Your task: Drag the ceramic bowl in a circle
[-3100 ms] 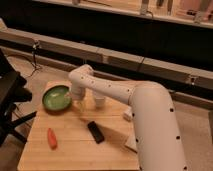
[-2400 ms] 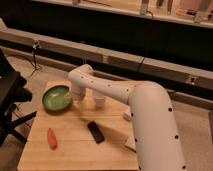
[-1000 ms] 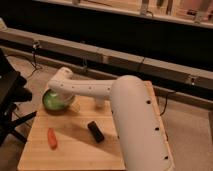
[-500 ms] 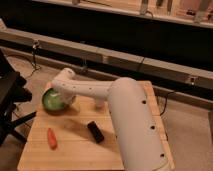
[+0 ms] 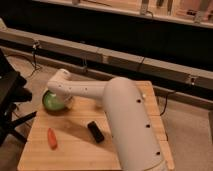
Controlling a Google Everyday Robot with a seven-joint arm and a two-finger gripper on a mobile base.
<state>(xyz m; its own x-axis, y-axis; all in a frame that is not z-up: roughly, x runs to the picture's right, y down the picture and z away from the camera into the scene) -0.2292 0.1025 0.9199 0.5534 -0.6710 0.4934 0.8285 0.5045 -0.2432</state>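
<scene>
The ceramic bowl [image 5: 51, 100], round and glossy green, sits at the far left corner of the pale wooden surface [image 5: 75, 152]. My hand [image 5: 64, 99] is down at its right rim; clenched or released, I cannot tell. An orange tapered piece [image 5: 52, 138] and a black oblong block [image 5: 96, 131] lie nearer the front, well apart from the bowl

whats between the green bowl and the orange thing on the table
Nothing: the camera view shows only bare table between the ceramic bowl and the orange thing. The gripper is at the bowl.
</scene>
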